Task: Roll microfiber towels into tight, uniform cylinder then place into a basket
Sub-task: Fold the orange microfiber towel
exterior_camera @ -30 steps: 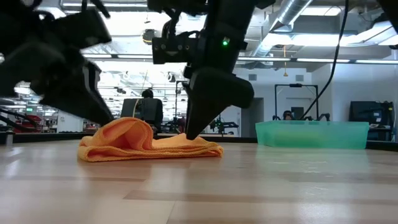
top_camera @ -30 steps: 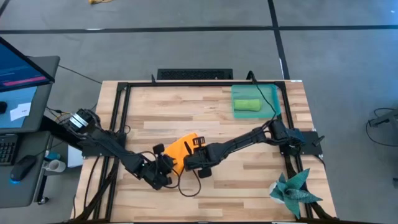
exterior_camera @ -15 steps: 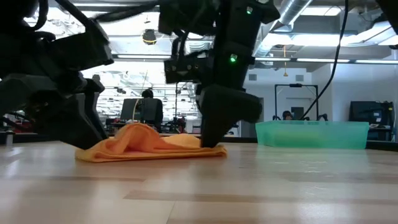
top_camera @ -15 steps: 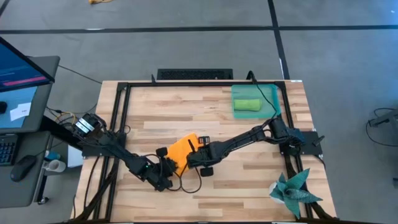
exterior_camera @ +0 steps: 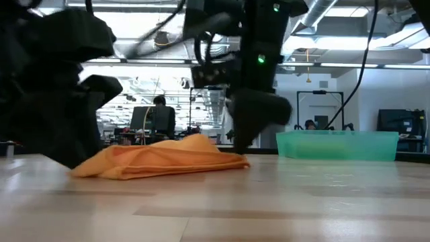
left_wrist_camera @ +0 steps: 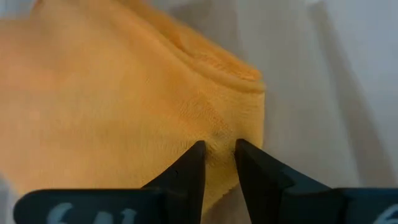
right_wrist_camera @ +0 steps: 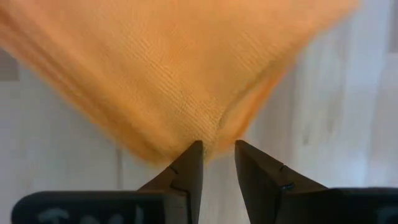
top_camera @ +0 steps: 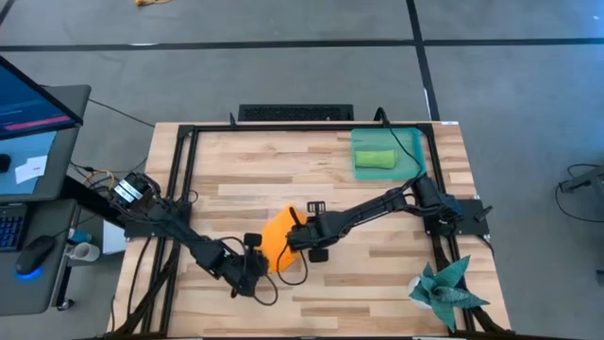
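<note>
The orange microfiber towel [top_camera: 275,242] lies bunched on the table's middle, low and wide in the low view [exterior_camera: 161,158]. My left gripper [top_camera: 255,262] is shut on its near-left end, and my right gripper [top_camera: 298,233] is shut on its right end. A lime green towel [top_camera: 375,159], rolled up, lies inside the teal basket [top_camera: 411,144] at the far right. The low view shows the basket's near wall [exterior_camera: 336,145]. My left gripper pinches the towel's folded edge [left_wrist_camera: 217,144] between its two fingers, slanting down from the near left. Several layers are gathered there. The towel rests on the table. My right gripper pinches a corner of the towel [right_wrist_camera: 214,138] between its two fingers, coming steeply from above. That end [exterior_camera: 236,160] lies on the table.
A dark teal spiky plant [top_camera: 444,288] sits at the near right corner. A black frame [top_camera: 179,179] runs along the table's left and far edges. Bare wood lies between the towel and the basket.
My left gripper has gone toward the near edge and rolled about its pointing line, keeping hold of the towel. My right gripper has shifted a little toward the right. The towel's tall hump at its left has flattened, and the cloth now lies longer and lower between them.
</note>
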